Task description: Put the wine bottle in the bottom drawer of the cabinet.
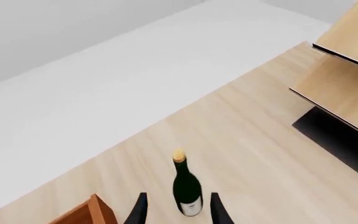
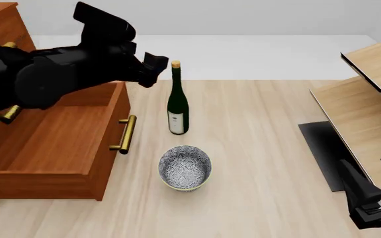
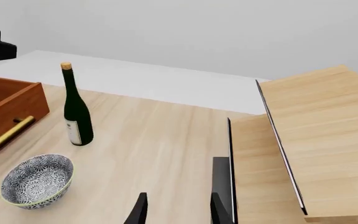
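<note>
1. On the table's left side stands the large reddish-brown wooden cabinet (image 2: 2,29), its wide, shallow bottom drawer (image 2: 51,144) pulled out, brass bar handle forward.
2. Opposite, at the right, sits a pale light-wood shelf unit (image 2: 369,99).
3. Between them, the tall dark green glass wine bottle (image 2: 177,101) stands upright, just beside the drawer's front corner.
4. Near the bottle sits a short patterned bowl (image 2: 185,167).
5. Spread apart and empty, the left gripper (image 1: 177,210) frames the bottle without touching it.
6. Down by the shelf, the right gripper (image 3: 176,209) is likewise spread, holding nothing.
</note>
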Available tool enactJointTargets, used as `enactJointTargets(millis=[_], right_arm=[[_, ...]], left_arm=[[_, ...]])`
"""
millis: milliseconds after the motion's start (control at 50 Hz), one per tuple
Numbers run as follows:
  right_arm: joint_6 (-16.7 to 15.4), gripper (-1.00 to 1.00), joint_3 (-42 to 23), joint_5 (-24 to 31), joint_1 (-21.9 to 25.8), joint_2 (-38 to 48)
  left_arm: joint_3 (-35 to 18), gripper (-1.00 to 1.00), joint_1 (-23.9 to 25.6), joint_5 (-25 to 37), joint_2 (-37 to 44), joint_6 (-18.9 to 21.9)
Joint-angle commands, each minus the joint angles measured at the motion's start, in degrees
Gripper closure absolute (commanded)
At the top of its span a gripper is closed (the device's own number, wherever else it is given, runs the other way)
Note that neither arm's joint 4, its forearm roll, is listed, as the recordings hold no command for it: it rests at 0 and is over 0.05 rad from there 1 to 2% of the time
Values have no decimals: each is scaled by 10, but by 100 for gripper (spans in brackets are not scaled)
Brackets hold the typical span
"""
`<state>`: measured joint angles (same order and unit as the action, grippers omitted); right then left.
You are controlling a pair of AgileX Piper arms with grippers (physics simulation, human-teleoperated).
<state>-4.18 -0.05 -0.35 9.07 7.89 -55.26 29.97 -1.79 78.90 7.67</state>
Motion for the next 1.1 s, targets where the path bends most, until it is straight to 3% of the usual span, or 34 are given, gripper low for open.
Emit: enactJointTargets(millis=[20,720,1100], right_arm=[[-1,-100,0,4,0,-3],[0,-100,0,12,-3,-2],[1,-100,0,22,-5,-10]], left_arm=[[-36,-100,10,-7,48,-4],[-129,-100,3,-24,172,-12],[-141,-100,-9,-42,214,-18]])
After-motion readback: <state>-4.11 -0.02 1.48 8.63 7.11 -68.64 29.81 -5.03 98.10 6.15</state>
